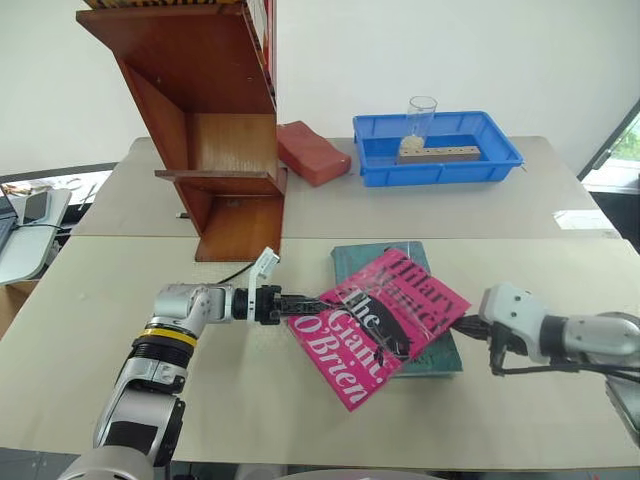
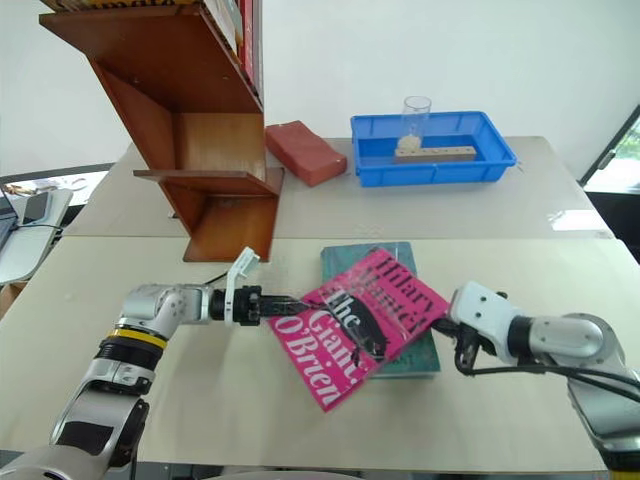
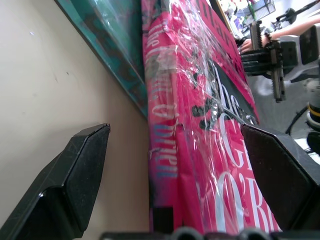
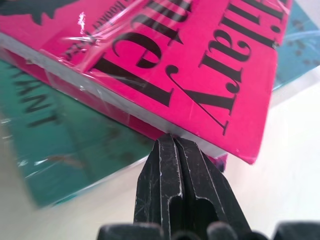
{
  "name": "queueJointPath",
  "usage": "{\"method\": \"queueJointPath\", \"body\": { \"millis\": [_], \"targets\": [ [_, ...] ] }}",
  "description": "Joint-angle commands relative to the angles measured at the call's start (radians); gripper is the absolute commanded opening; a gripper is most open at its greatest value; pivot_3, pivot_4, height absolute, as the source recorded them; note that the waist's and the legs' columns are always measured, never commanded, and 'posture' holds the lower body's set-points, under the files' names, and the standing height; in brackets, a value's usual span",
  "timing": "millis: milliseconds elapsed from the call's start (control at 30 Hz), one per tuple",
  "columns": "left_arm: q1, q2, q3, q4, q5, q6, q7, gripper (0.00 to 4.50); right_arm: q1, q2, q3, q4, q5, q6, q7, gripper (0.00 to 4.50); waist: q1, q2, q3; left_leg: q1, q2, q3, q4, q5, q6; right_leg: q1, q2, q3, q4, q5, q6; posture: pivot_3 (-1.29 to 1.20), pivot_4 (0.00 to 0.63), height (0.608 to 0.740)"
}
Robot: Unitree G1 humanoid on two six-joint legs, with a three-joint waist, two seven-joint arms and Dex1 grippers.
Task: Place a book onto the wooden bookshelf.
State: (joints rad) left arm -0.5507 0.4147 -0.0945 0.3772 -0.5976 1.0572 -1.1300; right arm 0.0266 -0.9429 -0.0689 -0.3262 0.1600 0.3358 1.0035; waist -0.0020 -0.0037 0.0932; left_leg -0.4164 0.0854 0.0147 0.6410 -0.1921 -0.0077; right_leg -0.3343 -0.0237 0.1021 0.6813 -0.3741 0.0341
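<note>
Pink book (image 1: pixel 385 322), tilted over the teal book (image 1: pixel 440 355), is mid-pickup: your right gripper (image 4: pixel 175 145), pressed together, props its edge, so clamp the spread left gripper (image 1: pixel 300 300) on its corner.

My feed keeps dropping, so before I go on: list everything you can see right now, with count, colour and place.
Pink book: one, bright pink in clear wrap, tilted up over the green book on the near table.
Green book: one, teal, flat under the pink book.
Bookshelf: one, reddish-brown wood, far left of the tables, book spines on its top shelf.
Brick-like block: one, red, beside the bookshelf.
Tray: one, blue plastic, far table.
Glass: one, clear, in the tray.
Wooden block: one, tan with holes, in the tray.
Tables: two, beige, pushed together.
Left claw: black, open, straddling the pink book's edge.
Right claw: black, shut, at the pink book's opposite edge.
</note>
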Motion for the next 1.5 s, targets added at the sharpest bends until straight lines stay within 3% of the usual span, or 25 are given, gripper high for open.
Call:
{"method": "queueJointPath", "body": {
  "millis": [33,400,500,733,767,933,1067,1167,1300,1433,1500],
  "targets": [
    [0.038,-0.006,0.045,-0.078,-0.063,0.082,0.025,4.50,-0.086,0.022,0.045,0.057,-0.022,-0.060,0.003,0.07,-0.003,0.000,0.000,0.000,0.000,0.000,0.000,0.000,0.000,0.000,0.000,0.000,0.000,0.000,0.000,0.00,0.150,0.649],
    [0.157,-0.128,0.220,-0.300,-0.212,0.262,0.253,4.50,-0.272,0.144,0.156,0.188,-0.017,-0.172,0.048,0.07,0.006,0.002,0.000,0.000,-0.001,-0.003,0.000,0.000,0.000,0.002,0.000,-0.002,0.000,0.002,-0.003,0.00,0.150,0.649],
    [0.183,-0.152,0.243,-0.340,-0.232,0.283,0.293,3.61,-0.284,0.167,0.163,0.183,-0.011,-0.168,0.058,0.00,0.008,0.002,0.000,0.000,-0.001,-0.004,0.000,0.000,-0.001,0.002,0.000,-0.003,0.000,0.003,-0.005,0.00,0.150,0.649],
    [0.231,-0.180,0.306,-0.420,-0.291,0.326,0.354,0.32,-0.294,0.175,0.139,0.168,-0.001,-0.163,0.072,0.00,0.010,0.002,0.000,0.000,-0.001,-0.005,0.000,0.001,-0.001,0.002,-0.001,-0.004,0.000,0.003,-0.006,0.00,0.150,0.649],
    [0.239,-0.178,0.319,-0.443,-0.302,0.328,0.363,0.05,-0.291,0.166,0.126,0.156,0.007,-0.157,0.076,0.00,0.011,0.002,0.000,0.000,-0.002,-0.005,0.000,0.001,-0.001,0.002,-0.001,-0.004,0.000,0.003,-0.006,0.00,0.150,0.649],
    [0.208,-0.123,0.404,-0.570,-0.352,0.277,0.406,0.00,-0.235,0.037,-0.014,0.057,0.095,-0.038,0.130,0.00,0.014,0.003,0.002,-0.002,-0.002,-0.006,0.000,0.001,-0.002,0.002,-0.001,-0.004,0.000,0.003,-0.006,0.00,0.150,0.649],
    [0.089,-0.049,0.395,-0.650,-0.300,0.110,0.397,0.00,-0.178,-0.076,-0.193,0.010,0.204,0.087,0.169,0.00,0.016,0.002,0.003,-0.002,-0.003,-0.009,0.000,0.002,-0.003,0.003,-0.001,-0.006,-0.001,0.003,-0.006,0.00,0.150,0.649],
    [0.012,0.055,0.281,-0.715,-0.169,-0.090,0.318,0.00,-0.147,-0.136,-0.303,-0.023,0.277,0.168,0.194,0.00,0.014,0.003,0.003,-0.002,-0.004,-0.010,0.000,0.002,-0.003,0.005,-0.001,-0.005,-0.003,0.004,-0.006,0.00,0.150,0.649],
    [-0.117,0.149,0.135,-0.738,0.038,-0.408,0.223,0.00,-0.132,-0.186,-0.396,-0.078,0.346,0.255,0.195,0.00,0.013,0.004,0.004,0.001,-0.004,-0.010,-0.003,0.002,-0.003,0.010,-0.001,-0.005,-0.009,0.004,-0.006,0.00,0.150,0.649],
    [-0.223,0.219,0.038,-0.588,0.390,-0.906,0.251,0.00,-0.194,-0.177,-0.413,-0.143,0.437,0.348,0.122,0.00,0.010,0.006,0.006,0.001,-0.004,-0.010,-0.003,0.002,-0.003,0.011,-0.001,-0.005,-0.010,0.004,-0.006,0.00,0.150,0.649],
    [-0.264,0.253,0.018,-0.501,0.498,-1.089,0.263,0.00,-0.223,-0.172,-0.413,-0.167,0.479,0.389,0.087,0.00,0.008,0.008,0.006,0.002,-0.004,-0.011,-0.003,0.002,-0.003,0.011,0.000,-0.004,-0.010,0.004,-0.007,0.00,0.150,0.649]
  ]
}}
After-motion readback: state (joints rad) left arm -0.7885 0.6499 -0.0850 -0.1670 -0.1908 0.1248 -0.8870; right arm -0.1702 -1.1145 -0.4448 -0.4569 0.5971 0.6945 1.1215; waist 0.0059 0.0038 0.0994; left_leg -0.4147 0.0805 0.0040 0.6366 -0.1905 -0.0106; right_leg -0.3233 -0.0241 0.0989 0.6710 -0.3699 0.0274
